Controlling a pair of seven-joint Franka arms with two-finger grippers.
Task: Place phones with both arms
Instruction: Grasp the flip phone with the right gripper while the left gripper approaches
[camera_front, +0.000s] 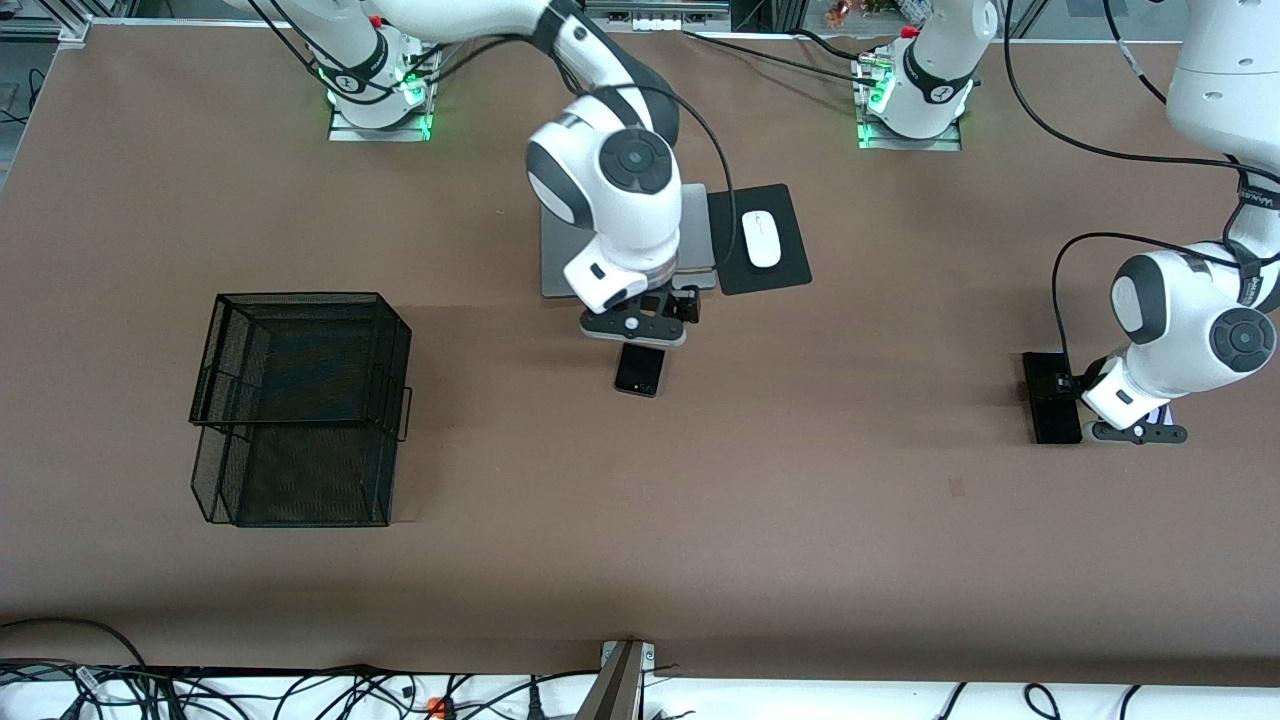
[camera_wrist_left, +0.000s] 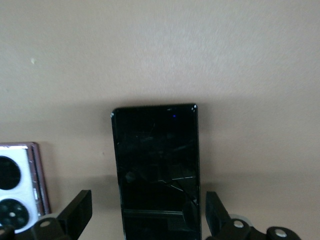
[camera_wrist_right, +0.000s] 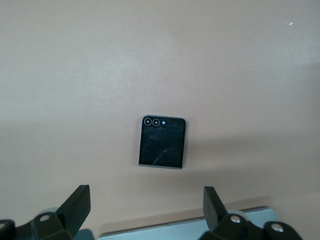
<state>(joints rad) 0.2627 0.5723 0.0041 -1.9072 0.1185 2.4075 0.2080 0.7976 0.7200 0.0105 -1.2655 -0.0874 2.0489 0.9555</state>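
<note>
The small squarish black phone (camera_front: 640, 370) (camera_wrist_right: 161, 142) lies flat on the brown table, just nearer the front camera than the silver laptop. My right gripper (camera_front: 672, 305) (camera_wrist_right: 147, 210) is open and empty, hovering over the laptop's front edge, short of that phone. The long slim black slab phone (camera_front: 1050, 400) (camera_wrist_left: 157, 165) lies at the left arm's end of the table. My left gripper (camera_front: 1068, 385) (camera_wrist_left: 147, 215) is open, low over it, one finger on each side and apart from it. The pale lilac phone (camera_wrist_left: 17, 185) with two black circles lies beside the slab, mostly hidden under the wrist in the front view.
A black wire basket (camera_front: 300, 400) stands toward the right arm's end of the table. The silver laptop (camera_front: 560, 260) (camera_wrist_right: 190, 227) lies under the right arm. A white mouse (camera_front: 762, 238) sits on a black pad (camera_front: 785, 275) beside the laptop.
</note>
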